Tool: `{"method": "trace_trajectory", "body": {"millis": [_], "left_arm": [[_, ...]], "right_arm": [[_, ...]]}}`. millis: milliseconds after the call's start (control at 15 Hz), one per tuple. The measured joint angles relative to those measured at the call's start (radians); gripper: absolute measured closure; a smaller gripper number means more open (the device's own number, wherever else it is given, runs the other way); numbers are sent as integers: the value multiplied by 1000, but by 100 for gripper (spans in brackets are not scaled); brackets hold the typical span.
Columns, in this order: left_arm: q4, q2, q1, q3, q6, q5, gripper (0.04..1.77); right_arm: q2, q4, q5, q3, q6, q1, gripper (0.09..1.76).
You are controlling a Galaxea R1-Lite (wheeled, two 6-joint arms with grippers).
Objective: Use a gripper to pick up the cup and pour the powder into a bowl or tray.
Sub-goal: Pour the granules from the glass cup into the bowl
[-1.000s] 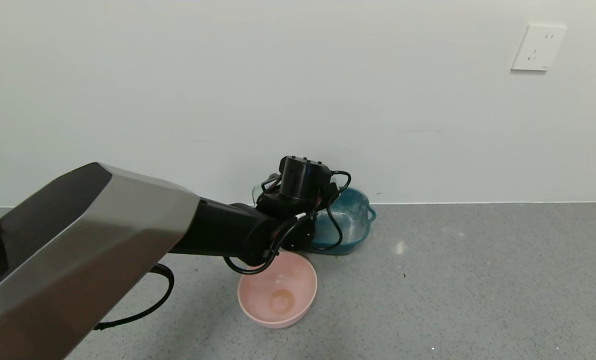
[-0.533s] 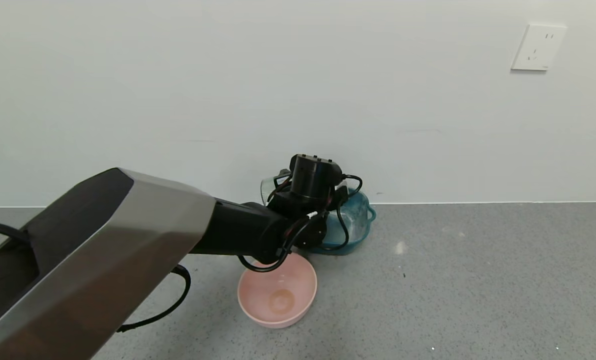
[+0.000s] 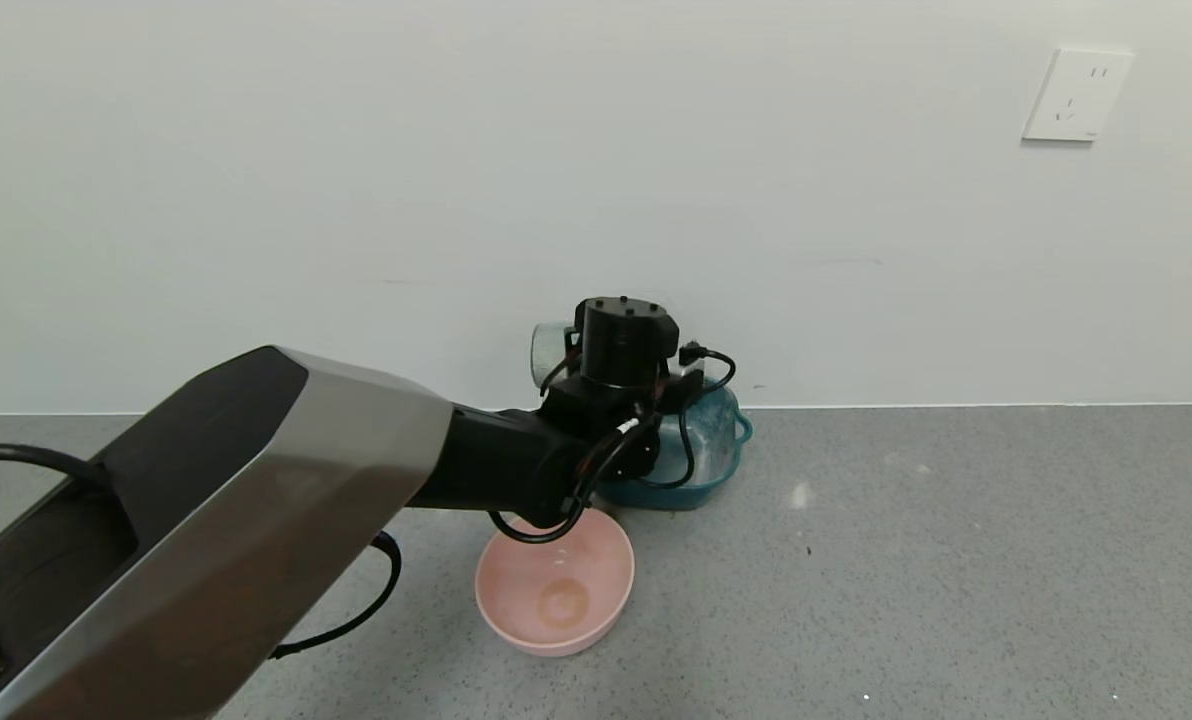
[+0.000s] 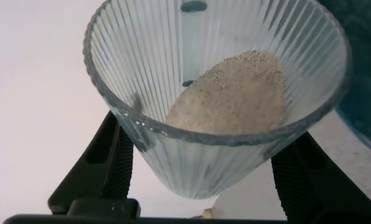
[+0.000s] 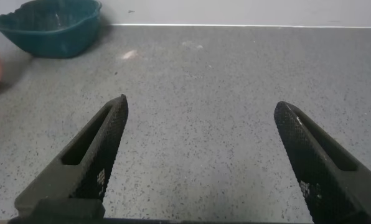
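Here, left claw (image 4: 201, 168) clamped on cup (image 4: 216, 93), powder (image 4: 235, 96) inside, right claw (image 5: 201, 155) wide open

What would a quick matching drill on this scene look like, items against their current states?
Items:
1. cup
2. teal dish
3. pink bowl
4. right gripper

States:
A. open, above bare grey floor
B. clamped in the left gripper, powder inside
C. against the wall, dusted white
D. nearest the robot, below the left arm's wrist

Pairs: 1-B, 2-C, 3-D, 4-A
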Motion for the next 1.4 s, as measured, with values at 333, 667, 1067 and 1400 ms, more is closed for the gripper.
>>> {"method": "trace_trajectory", "body": {"millis": [333, 667, 1067, 1400], "left_arm": [[-45, 29, -4, -3, 76, 0, 53], [-46, 37, -6, -2, 159, 1, 53], [-47, 40, -12, -2, 267, 0, 53], [-47, 42, -17, 1, 348, 0, 53]], "right_arm": [[0, 0, 0, 0, 0, 0, 14], [0, 0, 0, 0, 0, 0, 14], [0, 0, 0, 0, 0, 0, 14], [0, 0, 0, 0, 0, 0, 14]]}}
